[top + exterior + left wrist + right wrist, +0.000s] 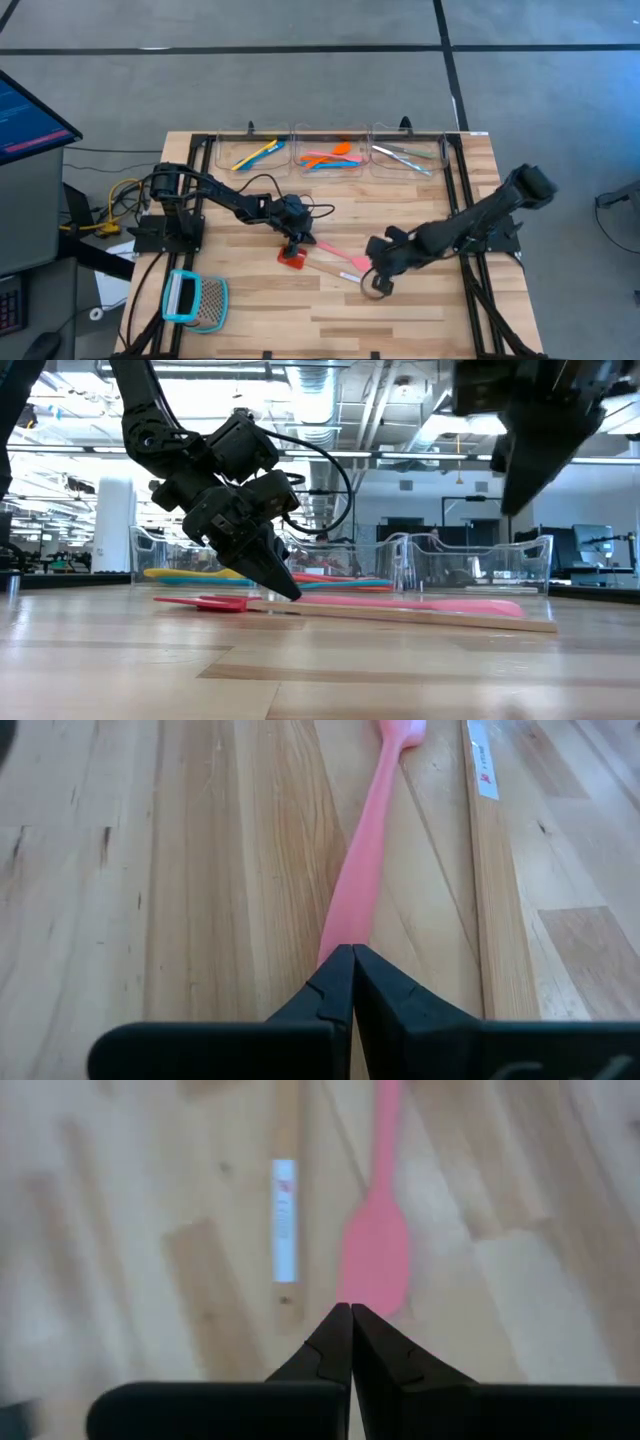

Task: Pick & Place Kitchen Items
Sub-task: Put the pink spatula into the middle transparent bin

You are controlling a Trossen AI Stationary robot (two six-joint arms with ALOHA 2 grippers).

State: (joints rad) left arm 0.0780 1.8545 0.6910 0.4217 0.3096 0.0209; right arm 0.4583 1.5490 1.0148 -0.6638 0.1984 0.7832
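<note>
no legible text anywhere

overhead, table-level, two close wrist views

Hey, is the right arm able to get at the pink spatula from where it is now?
Probably yes. The right gripper hangs just above the pink spatula blade, fingers shut, nothing between them. The left gripper sits at the handle end, clear of the blade. It would have to open first.

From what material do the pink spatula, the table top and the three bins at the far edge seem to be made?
The pink spatula looks like smooth matte plastic or silicone, evenly coloured. The table top looks like varnished wood, with visible grain and joined strips. The bins look like clear glossy plastic, since the utensils show through them.
</note>
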